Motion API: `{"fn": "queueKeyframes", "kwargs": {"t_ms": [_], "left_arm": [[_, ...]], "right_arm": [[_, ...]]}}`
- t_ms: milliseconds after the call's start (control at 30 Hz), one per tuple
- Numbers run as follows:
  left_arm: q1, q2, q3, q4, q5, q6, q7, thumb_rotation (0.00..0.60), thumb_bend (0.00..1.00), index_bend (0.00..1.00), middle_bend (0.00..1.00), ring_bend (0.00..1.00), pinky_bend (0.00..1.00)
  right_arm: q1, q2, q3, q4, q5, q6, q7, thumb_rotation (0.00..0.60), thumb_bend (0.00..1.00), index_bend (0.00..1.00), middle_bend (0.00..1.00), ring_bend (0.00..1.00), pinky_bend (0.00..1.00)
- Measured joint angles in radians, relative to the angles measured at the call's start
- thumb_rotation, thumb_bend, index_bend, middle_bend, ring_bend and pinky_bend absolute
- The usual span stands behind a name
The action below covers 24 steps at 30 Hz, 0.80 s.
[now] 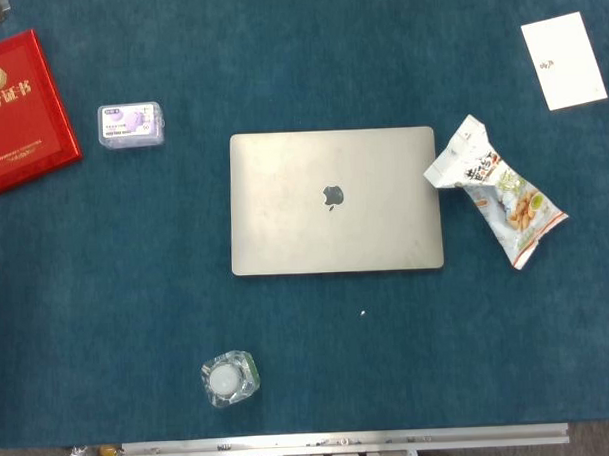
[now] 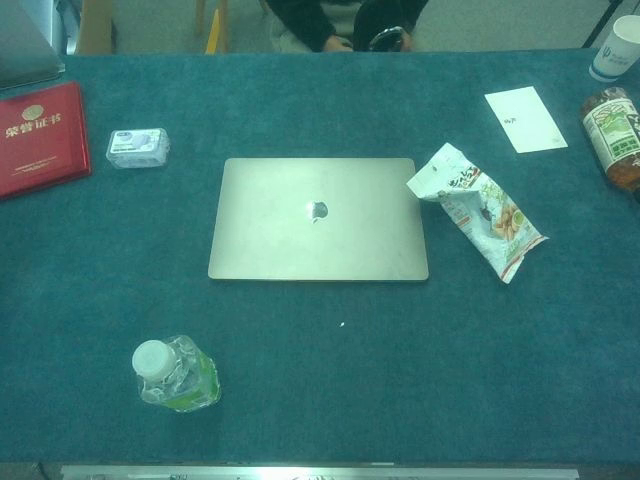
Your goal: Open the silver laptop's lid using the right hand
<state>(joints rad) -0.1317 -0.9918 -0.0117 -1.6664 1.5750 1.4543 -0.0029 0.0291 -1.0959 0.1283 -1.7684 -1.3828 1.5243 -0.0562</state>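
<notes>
Squarely at the table's centre, the silver laptop (image 1: 335,201) lies shut and flat on the blue cloth, a snack bag (image 1: 495,190) touching its right edge. Neither hand shows in either view, so their state cannot be told. The rigid, smooth metal lid likely needs lifting at the middle of its near edge, where fingers may slip.

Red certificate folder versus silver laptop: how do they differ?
The red certificate folder lies tilted at the table's left edge; the silver laptop sits square at centre. The folder bears gold lettering; the laptop only a small logo. The laptop looks larger. Both lie flat and closed.
</notes>
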Motion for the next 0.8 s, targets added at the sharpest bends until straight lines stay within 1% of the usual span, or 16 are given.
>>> {"fn": "queueKeyframes", "kwargs": {"t_ms": [300,500,700,800], "left_arm": [[0.005,0.004,0.002,-0.01,-0.004,0.005,0.007,0.6,0.42,0.34,0.29,0.22,0.21],[0.005,0.001,-0.003,-0.007,0.0,0.016,-0.003,0.6,0.42,0.34,0.29,0.22,0.21],[0.007,-0.007,-0.009,0.001,0.005,0.033,-0.01,0.6,0.42,0.34,0.29,0.22,0.21],[0.01,-0.002,-0.01,-0.003,0.0,0.037,-0.009,0.6,0.42,0.34,0.29,0.22,0.21]], "right_arm": [[0.005,0.0,0.001,0.005,-0.005,-0.006,0.009,0.6,0.05,0.1,0.24,0.13,0.25],[0.011,0.005,0.001,0.005,-0.03,-0.005,0.028,0.6,0.05,0.1,0.24,0.13,0.25],[0.043,0.011,-0.005,-0.011,-0.077,-0.041,0.039,0.6,0.05,0.1,0.24,0.13,0.25],[0.066,0.014,-0.009,-0.022,-0.098,-0.071,0.039,0.6,0.02,0.1,0.24,0.13,0.25]]}}
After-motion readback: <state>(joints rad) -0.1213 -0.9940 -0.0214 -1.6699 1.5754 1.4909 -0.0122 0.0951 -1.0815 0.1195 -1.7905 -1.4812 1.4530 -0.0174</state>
